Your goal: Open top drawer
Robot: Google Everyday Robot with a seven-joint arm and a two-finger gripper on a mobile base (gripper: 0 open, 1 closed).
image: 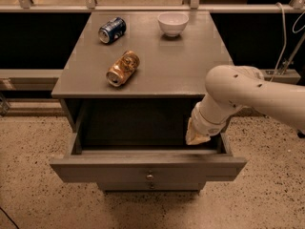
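From my station I see a speckled beige floor with a grey wooden cabinet standing on it, and a dark recess and pale rails running across behind. On the cabinet's flat top a blue can lies on its side near the back left. A gold-brown can, also on its side, lies closer to the front and apart from the blue one. A white bowl sits upright near the back, right of centre. The top drawer stands well open, its wide flat front toward me and the small round knob at the middle of that panel. I can see down into its dark inside and make out nothing in it. Just under the front panel, a strip of the next drawer front shows. My white arm comes in from the right edge and bends down over the cabinet's right front corner. The gripper hangs at the end of it, its cream-coloured tip pointing down into the right part of the open drawer, near the right side wall and behind the front panel, well apart from the knob. I see nothing held in it, and I cannot tell from here how far open it is. A thin pale cable hangs at the far right.
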